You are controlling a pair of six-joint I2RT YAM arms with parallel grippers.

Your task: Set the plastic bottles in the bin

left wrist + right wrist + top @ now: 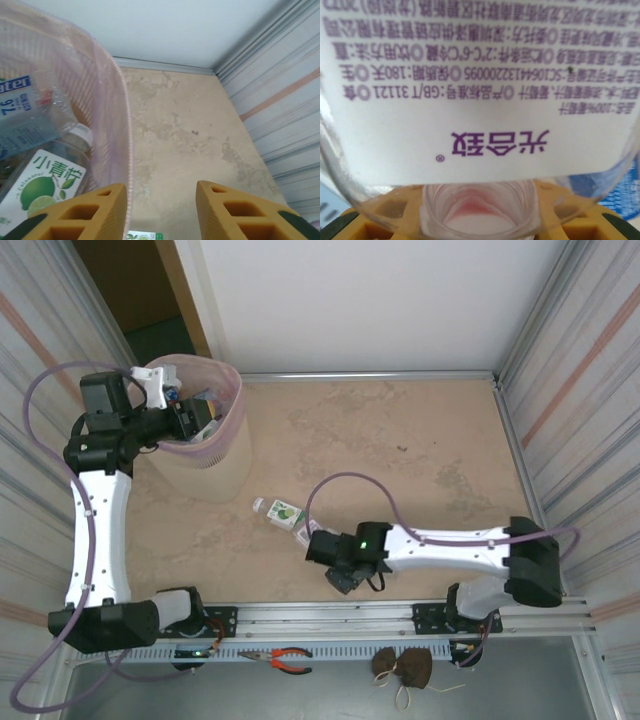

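Plastic, clear, rounded, white-labelled: we see right gripper [345, 578] clamping this bottle [480, 75]; left gripper [161, 194] parted, empty, over pink-lined bin [125, 100].

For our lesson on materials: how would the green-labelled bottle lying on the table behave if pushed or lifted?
The green-labelled bottle lies on its side and looks round, so a sideways push would probably roll it. It is small, seemingly clear plastic, so likely light, and it might dent under tight jaws.
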